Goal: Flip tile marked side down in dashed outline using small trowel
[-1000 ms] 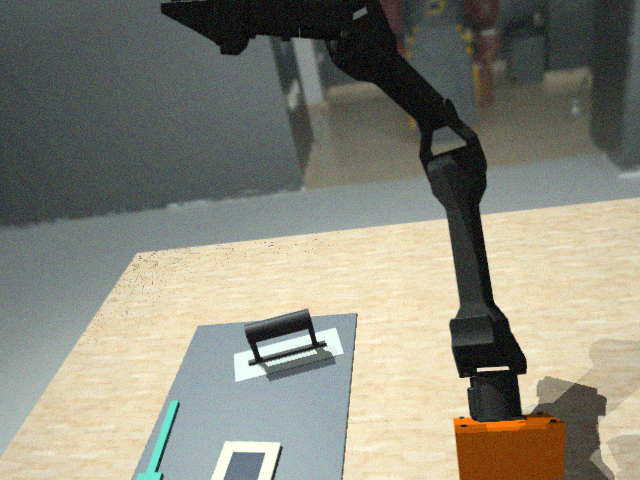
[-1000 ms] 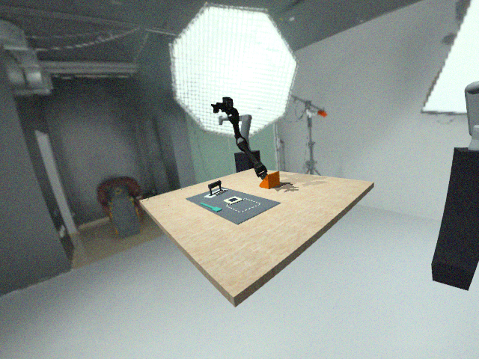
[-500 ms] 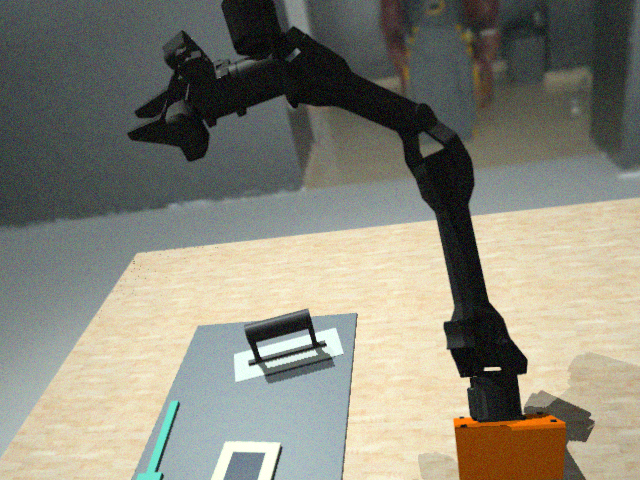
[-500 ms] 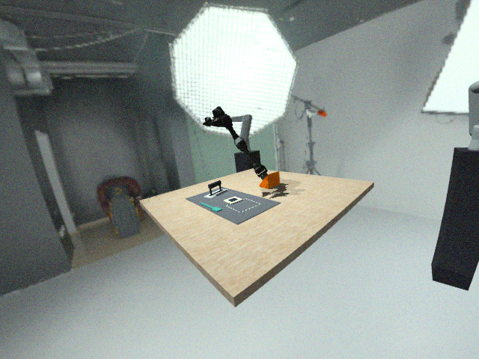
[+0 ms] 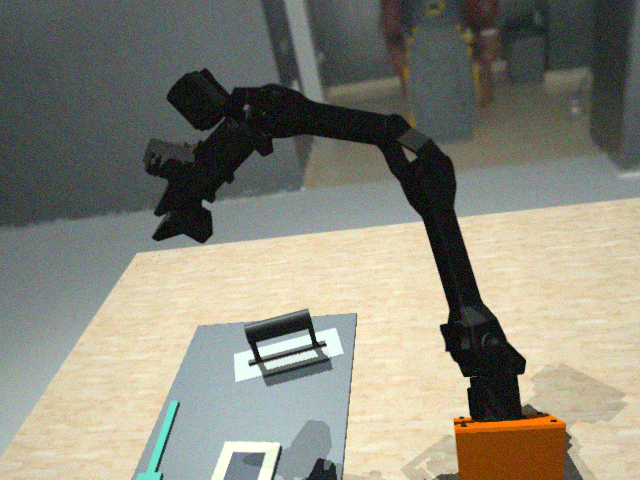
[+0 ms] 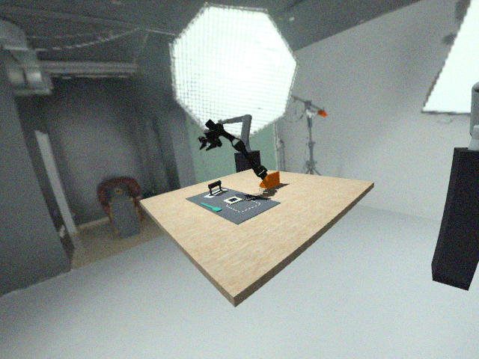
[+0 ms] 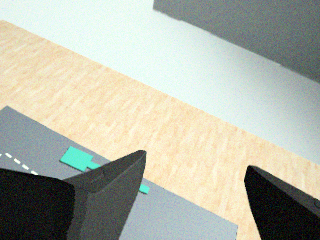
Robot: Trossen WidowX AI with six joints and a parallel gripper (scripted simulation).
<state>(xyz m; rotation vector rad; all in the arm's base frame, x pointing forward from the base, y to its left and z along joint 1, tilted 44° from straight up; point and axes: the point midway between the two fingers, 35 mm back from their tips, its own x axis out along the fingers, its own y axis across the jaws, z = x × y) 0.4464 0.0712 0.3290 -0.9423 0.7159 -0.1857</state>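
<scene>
The open gripper (image 5: 155, 225) (image 6: 200, 143) (image 7: 195, 165) is up high, holding nothing. Lower than it are the teal spatula (image 5: 164, 439) (image 6: 210, 206) (image 7: 77, 158), the black-handled trowel (image 5: 279, 325) (image 6: 214, 187), then the tile (image 5: 252, 446) (image 6: 228, 200), all well apart from the gripper.

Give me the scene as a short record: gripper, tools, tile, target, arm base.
gripper: open, empty, raised above table height
black-handled tool: pale flat blade on the mat, handle up
teal tool: lying flat near the mat's edge
tile: cream border, dark centre facing up, flat on the mat
target: dashed outline; tile not turned over inside it
mat: grey, on wooden table
arm base: orange block
</scene>
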